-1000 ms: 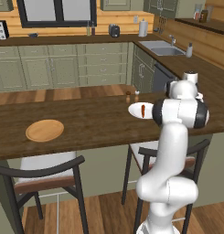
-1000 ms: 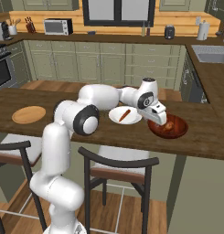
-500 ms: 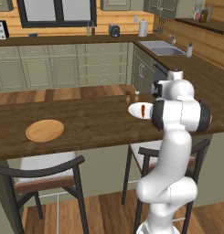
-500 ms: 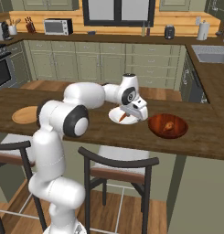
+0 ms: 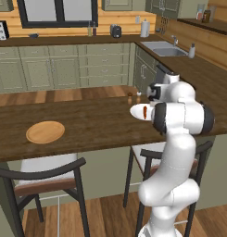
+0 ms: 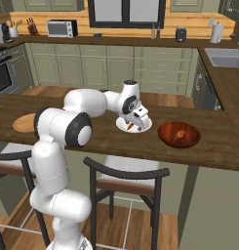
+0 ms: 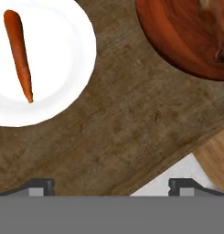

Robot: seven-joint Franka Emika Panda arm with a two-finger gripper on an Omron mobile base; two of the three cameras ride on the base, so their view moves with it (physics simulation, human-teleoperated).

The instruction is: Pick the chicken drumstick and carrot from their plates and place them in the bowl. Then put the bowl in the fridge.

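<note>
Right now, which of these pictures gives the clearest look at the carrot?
The hand view: the carrot lies whole and unblocked on the white plate. The right base view shows it small, partly behind the arm's hand. The left base view shows just a small orange sliver beside the arm.

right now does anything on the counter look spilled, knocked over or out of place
Nothing stands out. The carrot lies flat on the white plate, the chicken drumstick sits inside the bowl, and the wooden plate rests flat.
</note>
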